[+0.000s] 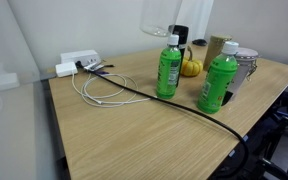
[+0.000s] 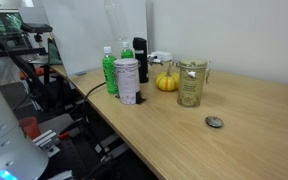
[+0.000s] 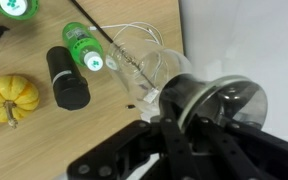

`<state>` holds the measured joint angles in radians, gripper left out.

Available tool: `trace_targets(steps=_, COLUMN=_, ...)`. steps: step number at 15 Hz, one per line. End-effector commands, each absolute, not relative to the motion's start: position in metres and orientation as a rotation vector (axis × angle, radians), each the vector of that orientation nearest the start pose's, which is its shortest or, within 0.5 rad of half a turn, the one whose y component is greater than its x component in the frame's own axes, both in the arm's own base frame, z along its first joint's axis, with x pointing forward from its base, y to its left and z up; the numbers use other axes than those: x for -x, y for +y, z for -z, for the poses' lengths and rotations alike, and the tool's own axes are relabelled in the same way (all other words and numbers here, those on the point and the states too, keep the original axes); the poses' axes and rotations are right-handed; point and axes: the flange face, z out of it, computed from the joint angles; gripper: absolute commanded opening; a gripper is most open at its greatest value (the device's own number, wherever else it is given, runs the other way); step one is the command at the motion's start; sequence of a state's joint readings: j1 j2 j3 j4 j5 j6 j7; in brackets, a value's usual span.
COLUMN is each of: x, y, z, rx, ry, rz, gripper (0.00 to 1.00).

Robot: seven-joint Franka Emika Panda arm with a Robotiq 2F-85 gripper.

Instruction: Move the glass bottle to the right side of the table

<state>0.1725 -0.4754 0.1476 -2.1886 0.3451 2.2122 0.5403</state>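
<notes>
The gripper has its jaws closed on the dark collar of the glass bottle, which sits right between them. The bottle is lifted clear of the table, above the small pumpkin and the green bottle beside it.

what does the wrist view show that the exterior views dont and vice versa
Only the wrist view: the gripper closed on the glass bottle near its dark collar. Only the exterior views: a white power strip, a glass jar and a small round disc. Shared: the table, the green bottles, the pumpkin, the black cylinder and the bottle itself.
</notes>
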Motion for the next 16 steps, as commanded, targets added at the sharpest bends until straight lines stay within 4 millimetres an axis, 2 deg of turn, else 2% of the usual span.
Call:
trace_targets(steps=1, x=-0.419, y=0.145, z=-0.644, rx=2.579, ry=0.505, rz=0.538, gripper=0.04)
trace_targets(steps=5, x=-0.418, y=0.121, z=-0.663, rx=2.569, ry=0.574, rz=0.622, gripper=0.04)
trace_targets(steps=13, x=-0.416, y=0.041, z=-0.702, rx=2.569, ry=0.842, rz=0.824, gripper=0.04)
trace_targets(steps=16, x=-0.411, y=0.021, z=-0.708, rx=2.571, ry=0.949, rz=0.862, gripper=0.04)
